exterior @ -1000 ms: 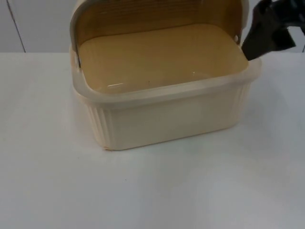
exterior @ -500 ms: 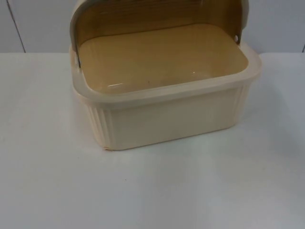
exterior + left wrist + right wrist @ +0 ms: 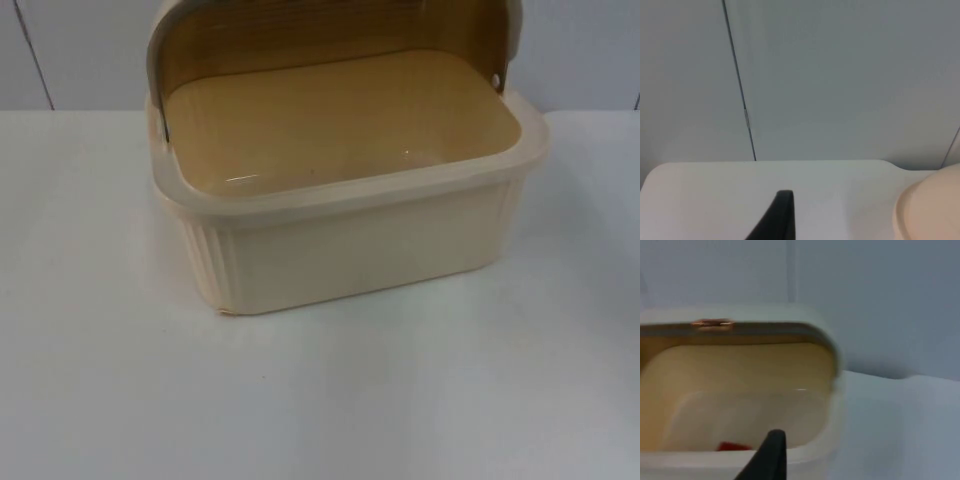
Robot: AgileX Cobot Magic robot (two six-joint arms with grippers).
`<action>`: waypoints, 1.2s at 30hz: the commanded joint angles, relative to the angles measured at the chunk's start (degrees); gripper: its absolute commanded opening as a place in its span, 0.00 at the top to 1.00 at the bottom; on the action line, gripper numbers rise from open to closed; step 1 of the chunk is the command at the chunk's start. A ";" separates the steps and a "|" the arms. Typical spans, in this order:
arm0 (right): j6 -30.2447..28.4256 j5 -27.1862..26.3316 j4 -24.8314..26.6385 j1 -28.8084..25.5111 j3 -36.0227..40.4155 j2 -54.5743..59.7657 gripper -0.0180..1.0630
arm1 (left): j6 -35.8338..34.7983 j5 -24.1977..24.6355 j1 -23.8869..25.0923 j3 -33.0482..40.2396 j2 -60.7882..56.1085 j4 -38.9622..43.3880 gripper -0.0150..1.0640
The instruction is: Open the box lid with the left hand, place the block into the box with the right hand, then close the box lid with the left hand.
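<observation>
A cream ribbed box (image 3: 360, 245) stands on the white table with its lid (image 3: 330, 35) swung up at the back, showing the tan inside. In the right wrist view the box rim (image 3: 835, 405) and the raised lid (image 3: 745, 325) are close ahead, and a small red block (image 3: 733, 446) lies on the box floor. My right gripper (image 3: 770, 457) is held well above the table, looking into the box over its rim. My left gripper (image 3: 782, 217) is held over bare table beside a rounded cream corner of the box (image 3: 930, 210), away from the lid.
A grey partition wall (image 3: 80, 50) closes off the table behind the box. White table top (image 3: 320, 400) stretches in front of the box and to both sides of it.
One second ago the right arm's black gripper stood at the box's back right corner in the top view. It has since drawn out of that view. The box and lid have not moved.
</observation>
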 commanded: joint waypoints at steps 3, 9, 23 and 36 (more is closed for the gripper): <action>-5.05 0.43 2.37 -9.78 -0.43 -0.07 0.01 | -0.24 0.02 0.04 -0.04 -0.27 -0.58 0.02; -37.32 1.68 37.72 -24.45 -0.43 -0.07 0.01 | -0.24 -0.35 0.04 -0.04 -0.27 -0.58 0.02; -19.66 -0.59 20.89 -30.46 -0.43 4.51 0.01 | -0.24 -0.75 0.04 -0.04 -0.27 -0.57 0.02; -22.23 -0.55 21.89 -26.48 -2.43 7.29 0.01 | -0.51 0.09 0.04 -0.04 -0.27 -0.57 0.02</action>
